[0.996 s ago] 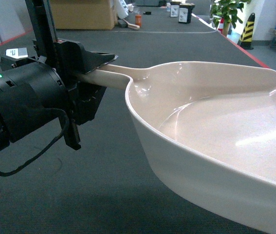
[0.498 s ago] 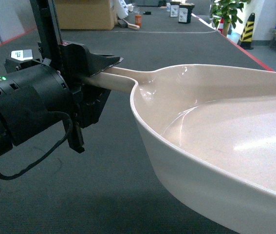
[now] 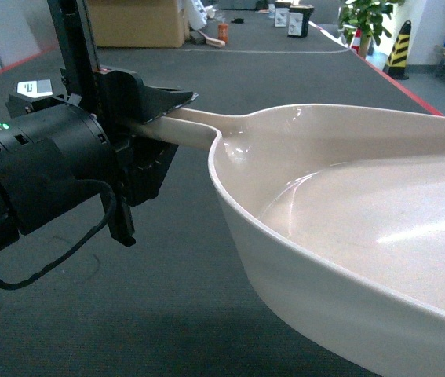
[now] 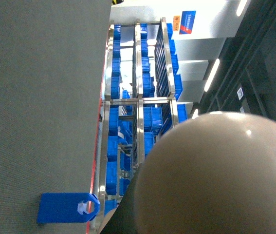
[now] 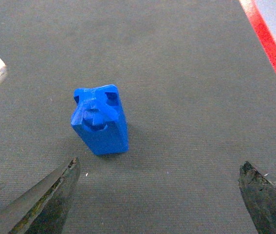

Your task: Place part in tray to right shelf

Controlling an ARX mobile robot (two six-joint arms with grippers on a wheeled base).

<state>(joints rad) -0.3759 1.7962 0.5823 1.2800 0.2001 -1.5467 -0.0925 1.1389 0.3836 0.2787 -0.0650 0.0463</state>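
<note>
In the right wrist view the right gripper (image 5: 158,187) has its jaws spread wide, one dark fingertip (image 5: 62,183) at lower left and the other at lower right, with nothing between them. The part (image 5: 100,120) stands upright on the dark grey floor mat (image 5: 186,73) just ahead of the gap, nearer the left fingertip than the right, touching neither. Its notched, peaked top faces the camera. A pale corner of the tray shows at the left edge of that view, apart from the part.

In the head view the left gripper (image 3: 153,118) is pinched on the tray's handle (image 3: 183,126), one black jaw above it and one below. The tray (image 3: 285,259) is held off the floor, its wide cream bowl reaching toward the right and lower edge of the view.

The left wrist view is half filled by the tray's rounded underside. Beyond it stands a steel rack (image 4: 138,112) loaded with blue crates (image 4: 150,122).
</note>
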